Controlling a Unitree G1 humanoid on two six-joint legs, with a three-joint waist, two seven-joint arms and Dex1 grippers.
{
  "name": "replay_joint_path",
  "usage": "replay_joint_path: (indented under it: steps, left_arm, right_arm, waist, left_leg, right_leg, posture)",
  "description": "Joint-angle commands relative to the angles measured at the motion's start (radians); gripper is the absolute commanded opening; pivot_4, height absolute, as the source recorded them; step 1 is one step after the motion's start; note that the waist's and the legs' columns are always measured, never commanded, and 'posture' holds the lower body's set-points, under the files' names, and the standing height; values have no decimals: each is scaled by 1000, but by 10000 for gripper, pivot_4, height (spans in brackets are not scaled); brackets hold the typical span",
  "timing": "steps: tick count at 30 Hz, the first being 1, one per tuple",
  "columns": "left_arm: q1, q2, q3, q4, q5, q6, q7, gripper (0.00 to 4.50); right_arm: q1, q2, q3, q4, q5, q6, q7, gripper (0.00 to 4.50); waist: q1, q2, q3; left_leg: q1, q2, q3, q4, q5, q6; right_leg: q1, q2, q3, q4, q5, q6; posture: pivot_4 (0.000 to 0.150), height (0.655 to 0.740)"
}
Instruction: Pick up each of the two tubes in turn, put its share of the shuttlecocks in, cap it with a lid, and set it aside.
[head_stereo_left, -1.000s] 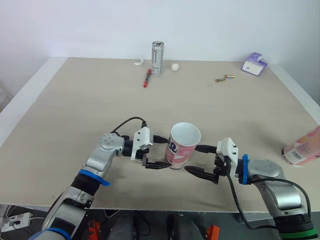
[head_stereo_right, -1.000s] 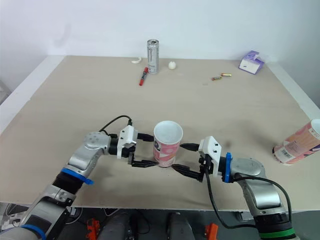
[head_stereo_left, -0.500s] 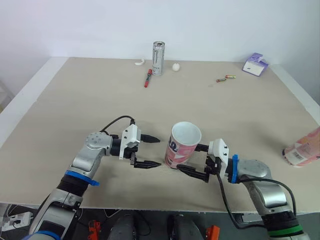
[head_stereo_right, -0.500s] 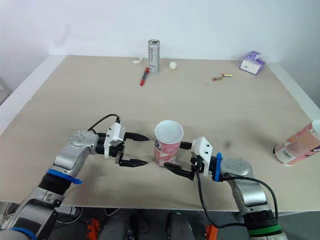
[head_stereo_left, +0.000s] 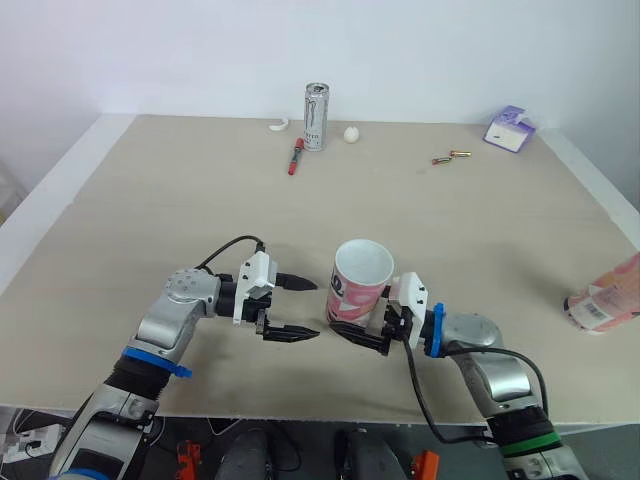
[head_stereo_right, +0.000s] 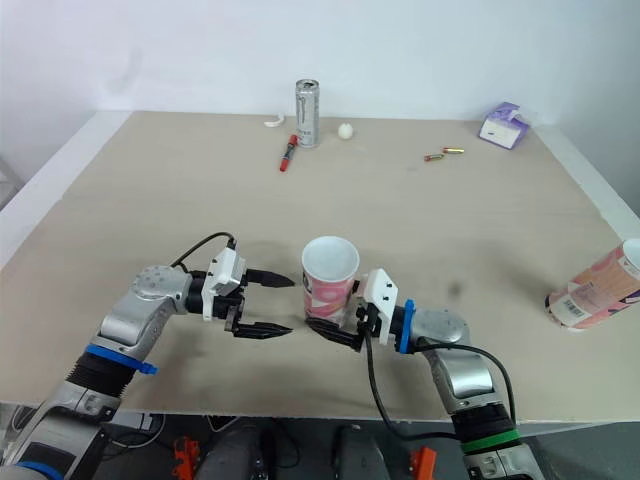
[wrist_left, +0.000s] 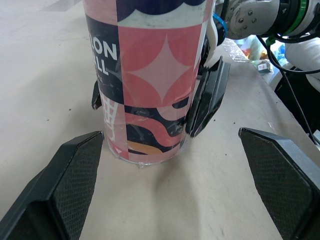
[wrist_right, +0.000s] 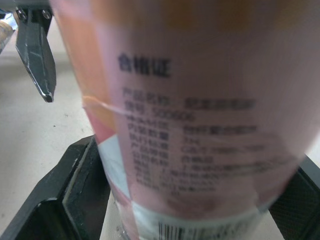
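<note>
Bench (head_stereo_left: 150, 200) with one upright tube (head_stereo_left: 358, 292) standing open-mouthed near its front edge, between the two arms; a second tube (head_stereo_left: 606, 296) stands upright at the bench's right margin, cut off by the frame. The right gripper (head_stereo_left: 352, 326) has its jaws closed on the foot of the first tube, one on each side of the wall. The left gripper (head_stereo_left: 314, 308) stands just beside the tube and apart from it, jaws spread wide and holding nothing. The step in hand reads as the pick-up of the first tube — filling, capping and setting aside all appear undone. The next move likely calls for a steady, vertical lift, since a low grip on a tall tube could let it tip. At the far edge stand a can (head_stereo_left: 316, 116), a purple pack (head_stereo_left: 508, 128), a marker (head_stereo_left: 295, 156) and a small white ball (head_stereo_left: 351, 133). Whether any far item is a shuttlecock or a lid is too small to tell, and the first tube looks empty from these views.
</note>
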Motion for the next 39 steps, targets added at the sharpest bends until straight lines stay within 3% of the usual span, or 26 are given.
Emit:
replay_joint_path:
  steps: [1,7,12,15,22,25,34,39]
  left_arm:
    - [4,5,18,-38,-8,-14,9,45000]
    - [17,7,33,-44,-26,-20,11,45000]
    - [38,10,41,-53,-27,-31,1,45000]
    - [45,8,44,-51,-23,-47,0,45000]
    - [62,-21,43,-60,-27,-75,24,45000]
    - [68,-41,45,-86,-42,-53,40,45000]
    - [62,-70,29,-121,-51,-11,79,45000]
    - [58,-86,16,-113,-34,-27,91,45000]
  right_arm:
    - [-22,23,15,12,-12,-37,-9,43958]
    - [-37,41,21,45,-25,-60,-11,43958]
    - [-28,32,15,47,-23,-66,0,29994]
    - [-25,29,11,34,-23,-63,-6,27096]
    - [20,8,-34,-59,15,-13,-45,27096]
    - [67,2,-119,-128,62,51,-131,27096]
    - [113,16,-513,-101,94,175,-584,27096]
    - [73,15,-618,3,55,179,-767,27096]
  waist:
    - [0,0,0]
    - [0,0,0]
    - [0,0,0]
    - [0,0,0]
    - [0,0,0]
    - [2,0,0]
    - [2,0,0]
    - [-1,1,0]
  left_leg:
    - [0,0,0,0,0,0]
    - [0,0,0,0,0,0]
    - [1,0,1,0,0,-1]
    - [1,0,1,0,0,-1]
    - [1,0,1,1,1,-1]
    - [1,0,1,1,1,-2]
    - [1,0,2,1,1,-2]
    - [2,0,2,0,1,-2]
  right_leg:
    - [0,0,0,0,0,0]
    - [0,0,1,0,1,0]
    - [0,1,1,0,2,-1]
    - [0,1,1,0,2,-1]
    - [0,0,2,0,2,-1]
    - [1,0,2,0,2,-2]
    - [0,0,2,0,3,-1]
    - [0,2,4,0,3,-1]
  posture:
    - [1500,7400]
    - [1500,7400]
    - [1500,7400]
    - [1500,7400]
    - [1500,7400]
    - [1500,7400]
    - [1500,7400]
    - [1500,7400]
